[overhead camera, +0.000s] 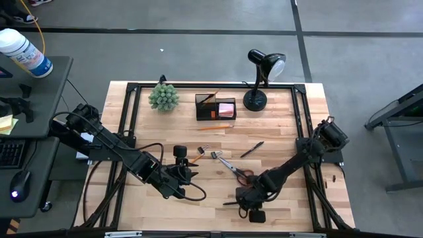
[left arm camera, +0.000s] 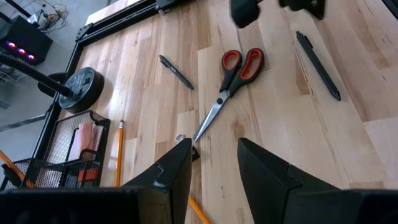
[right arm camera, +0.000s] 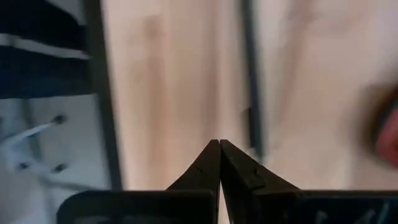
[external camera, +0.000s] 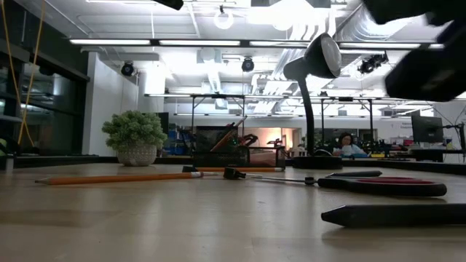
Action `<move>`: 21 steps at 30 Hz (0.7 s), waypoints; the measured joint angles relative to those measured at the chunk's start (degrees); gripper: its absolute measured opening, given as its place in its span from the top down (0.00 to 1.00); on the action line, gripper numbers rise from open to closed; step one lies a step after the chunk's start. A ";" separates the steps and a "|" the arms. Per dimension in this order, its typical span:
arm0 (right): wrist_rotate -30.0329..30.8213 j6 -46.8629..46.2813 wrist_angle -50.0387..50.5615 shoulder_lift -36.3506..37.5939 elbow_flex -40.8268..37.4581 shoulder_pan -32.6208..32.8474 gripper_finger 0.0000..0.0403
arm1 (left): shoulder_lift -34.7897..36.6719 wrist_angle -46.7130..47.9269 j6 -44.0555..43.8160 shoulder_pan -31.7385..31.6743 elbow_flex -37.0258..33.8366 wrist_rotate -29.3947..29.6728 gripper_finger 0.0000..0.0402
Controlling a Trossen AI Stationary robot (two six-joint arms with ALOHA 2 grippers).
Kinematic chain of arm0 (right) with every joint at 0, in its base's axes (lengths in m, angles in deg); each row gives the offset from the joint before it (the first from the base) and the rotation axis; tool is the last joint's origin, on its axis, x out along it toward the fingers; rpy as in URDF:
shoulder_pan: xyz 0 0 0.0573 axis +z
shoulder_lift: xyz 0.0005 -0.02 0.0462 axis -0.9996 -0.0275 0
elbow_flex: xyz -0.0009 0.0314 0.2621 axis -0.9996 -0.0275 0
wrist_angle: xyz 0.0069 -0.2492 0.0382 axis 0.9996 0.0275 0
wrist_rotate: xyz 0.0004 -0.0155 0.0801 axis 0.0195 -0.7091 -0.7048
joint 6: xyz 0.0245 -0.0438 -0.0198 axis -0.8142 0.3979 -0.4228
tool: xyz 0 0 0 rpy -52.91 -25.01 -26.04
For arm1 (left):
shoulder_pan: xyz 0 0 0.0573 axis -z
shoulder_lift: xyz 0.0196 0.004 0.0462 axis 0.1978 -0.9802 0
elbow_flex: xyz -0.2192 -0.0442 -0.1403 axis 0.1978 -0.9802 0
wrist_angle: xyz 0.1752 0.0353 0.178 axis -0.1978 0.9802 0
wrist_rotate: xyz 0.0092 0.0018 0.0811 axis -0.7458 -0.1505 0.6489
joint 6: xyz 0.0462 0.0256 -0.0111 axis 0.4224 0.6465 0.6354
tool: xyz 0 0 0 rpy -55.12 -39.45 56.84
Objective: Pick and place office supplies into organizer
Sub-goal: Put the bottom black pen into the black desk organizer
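The black mesh organizer point(overhead camera: 215, 107) stands at the table's far side with a pink sticky-note pad point(overhead camera: 227, 108) and an orange pencil inside. Another orange pencil point(overhead camera: 215, 125) lies just in front of it. The red-handled scissors point(overhead camera: 236, 170) lie flat at mid-table. One black pen point(overhead camera: 252, 149) rests beyond them and a second black pen point(left arm camera: 317, 62) lies nearer the near edge. My left gripper point(left arm camera: 214, 163) is open, hovering left of the scissors' blade tips point(left arm camera: 202, 130). My right gripper point(right arm camera: 219, 146) is shut and empty, near the second pen.
A black desk lamp point(overhead camera: 261, 79) and a green spiky plant point(overhead camera: 163, 97) stand along the far edge beside the organizer. Small loose pieces point(overhead camera: 206, 152) and an orange pencil point(overhead camera: 195, 159) lie just ahead of my left gripper. Black frame rails point(overhead camera: 132, 119) border the wooden table.
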 joint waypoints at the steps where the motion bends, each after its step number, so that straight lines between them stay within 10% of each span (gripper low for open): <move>1: -1.41 -0.51 -1.03 0.00 0.00 0.23 1.00 | 0.00 0.00 -0.02 0.00 -0.01 -0.01 0.71; 21: -12.21 -15.63 -12.29 0.06 0.00 2.79 0.98 | 0.00 0.00 0.60 0.00 -0.01 -1.76 0.71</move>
